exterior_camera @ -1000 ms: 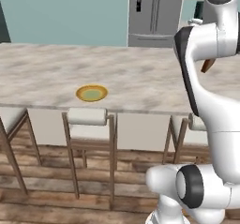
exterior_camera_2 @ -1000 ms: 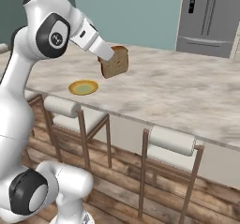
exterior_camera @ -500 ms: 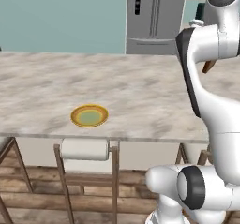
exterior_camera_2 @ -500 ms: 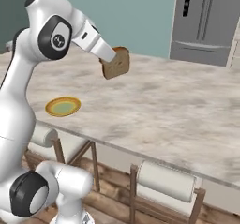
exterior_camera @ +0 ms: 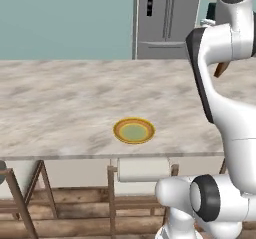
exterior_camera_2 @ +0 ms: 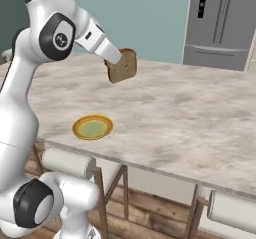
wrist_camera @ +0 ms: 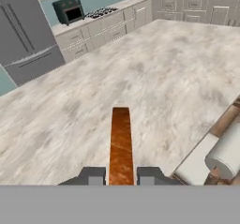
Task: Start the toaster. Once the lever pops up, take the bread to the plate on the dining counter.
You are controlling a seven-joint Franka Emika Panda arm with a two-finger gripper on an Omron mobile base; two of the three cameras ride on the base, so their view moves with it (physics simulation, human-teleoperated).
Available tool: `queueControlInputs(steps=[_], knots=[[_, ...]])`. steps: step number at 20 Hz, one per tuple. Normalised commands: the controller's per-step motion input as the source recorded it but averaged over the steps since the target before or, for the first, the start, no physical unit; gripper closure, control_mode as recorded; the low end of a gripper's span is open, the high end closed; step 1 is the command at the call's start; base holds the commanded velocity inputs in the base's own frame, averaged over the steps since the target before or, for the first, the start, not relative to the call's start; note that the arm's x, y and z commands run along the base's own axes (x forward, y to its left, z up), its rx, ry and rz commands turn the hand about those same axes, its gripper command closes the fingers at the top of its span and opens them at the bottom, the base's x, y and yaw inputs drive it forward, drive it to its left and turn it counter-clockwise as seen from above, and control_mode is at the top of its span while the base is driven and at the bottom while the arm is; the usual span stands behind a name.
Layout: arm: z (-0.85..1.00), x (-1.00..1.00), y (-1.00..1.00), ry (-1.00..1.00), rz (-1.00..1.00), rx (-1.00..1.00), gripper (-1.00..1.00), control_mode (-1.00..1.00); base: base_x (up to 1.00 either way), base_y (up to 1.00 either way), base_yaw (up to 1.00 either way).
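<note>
No readable writing anywhere, just a dark panel on the steel fridge (exterior_camera_2: 222, 25) door. The gripper (exterior_camera_2: 113, 62) is clamped on the bread (exterior_camera_2: 123, 66), holding the slice up in the air above the dining counter (exterior_camera_2: 200, 113), clear of the marble. In the right base view the plate (exterior_camera_2: 93, 127) sits on the counter at about 7 o'clock from the slice, near the front edge. Hand view shows the bread edge-on between the fingertips (wrist_camera: 95, 175). White-cushioned stools (exterior_camera: 142, 170) tuck under the counter, teal wall behind, wood floor, and cream cabinets (wrist_camera: 98, 28) with a small dark oven (wrist_camera: 69, 11) on top.
</note>
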Motion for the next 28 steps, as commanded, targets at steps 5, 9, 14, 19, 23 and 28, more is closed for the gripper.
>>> queueControlInputs(steps=[5, 9, 14, 19, 23, 28], knots=[[0.0, 0.0, 0.0, 0.0, 0.0, 0.0, 1.0, 1.0, 0.35, 0.8, -0.27], [0.0, 0.0, 0.0, 0.0, 0.0, 0.0, 1.0, 1.0, 0.43, 0.72, -0.26], [-0.06, 0.1, 0.0, 0.0, 0.0, 0.01, 1.0, -1.0, 0.42, 0.23, -0.06], [-0.56, 0.51, -0.01, -0.04, 0.15, 0.09, 1.0, -1.0, 0.0, 0.0, 0.0], [-0.74, 0.45, 0.0, -0.11, 0.36, 0.1, 1.0, -1.0, 0.0, 0.0, 0.0], [-0.64, 0.41, 0.0, -0.03, 0.4, 0.09, 1.0, -1.0, 0.0, 0.0, 0.0]])
